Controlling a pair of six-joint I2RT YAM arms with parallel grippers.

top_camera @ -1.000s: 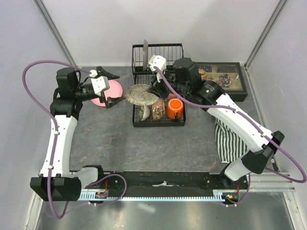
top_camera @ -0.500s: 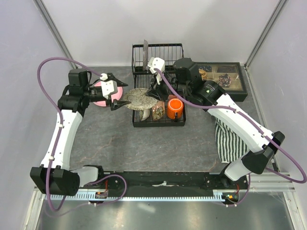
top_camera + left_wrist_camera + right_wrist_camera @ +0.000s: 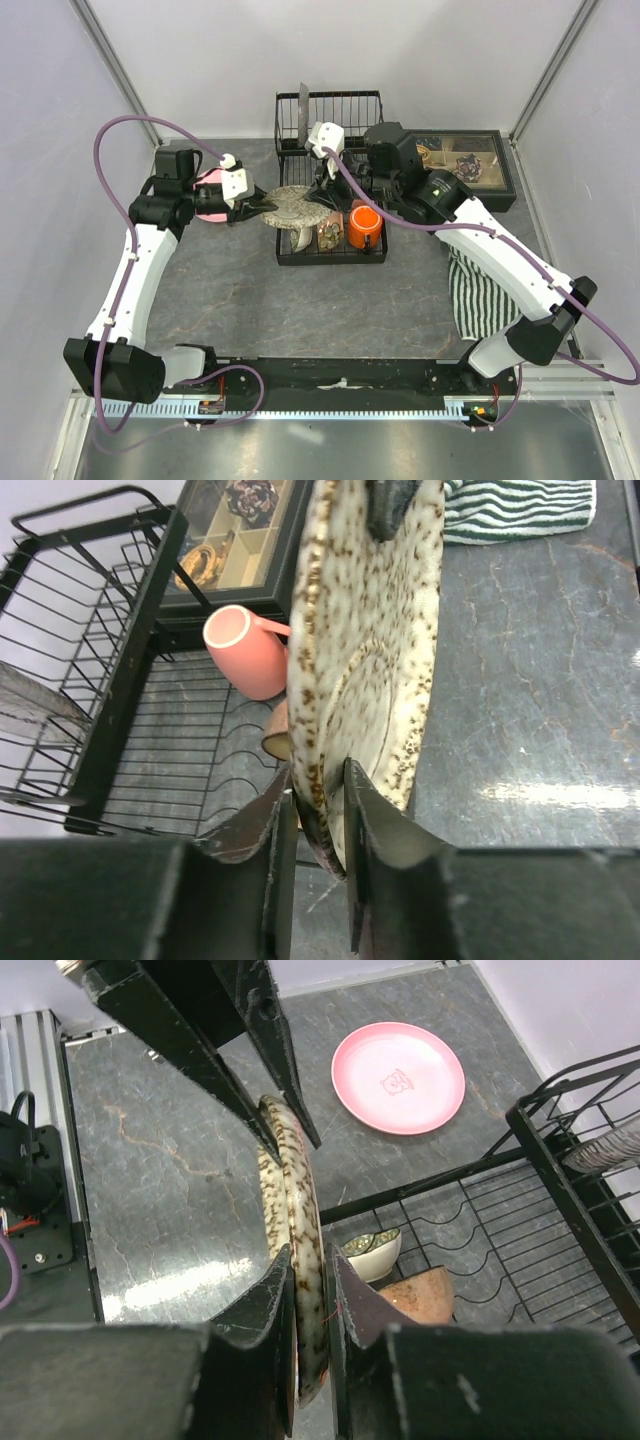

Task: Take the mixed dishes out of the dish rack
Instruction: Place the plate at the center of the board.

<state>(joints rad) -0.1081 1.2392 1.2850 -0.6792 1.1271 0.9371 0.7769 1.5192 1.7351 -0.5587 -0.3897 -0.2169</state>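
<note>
The grey speckled plate (image 3: 292,205) hangs on edge over the left end of the black dish rack (image 3: 330,110), held from both sides. My left gripper (image 3: 320,800) is shut on its left rim, and my right gripper (image 3: 310,1280) is shut on the opposite rim. In the top view the left gripper (image 3: 262,203) and right gripper (image 3: 322,192) face each other across the plate. The pink plate (image 3: 398,1077) lies flat on the table left of the rack. In the basket sit the orange mug (image 3: 365,225), the small pale bowl (image 3: 375,1250) and the brown bowl (image 3: 420,1295).
A dark compartmented tray of trinkets (image 3: 470,165) stands right of the rack. The striped cloth (image 3: 470,290) lies under my right arm at the right. A thin grey piece (image 3: 303,112) stands upright in the rack's slotted back.
My left arm swung right to the plate and its wide-open jaws closed on the left rim. The right gripper kept hold of the plate, almost still.
</note>
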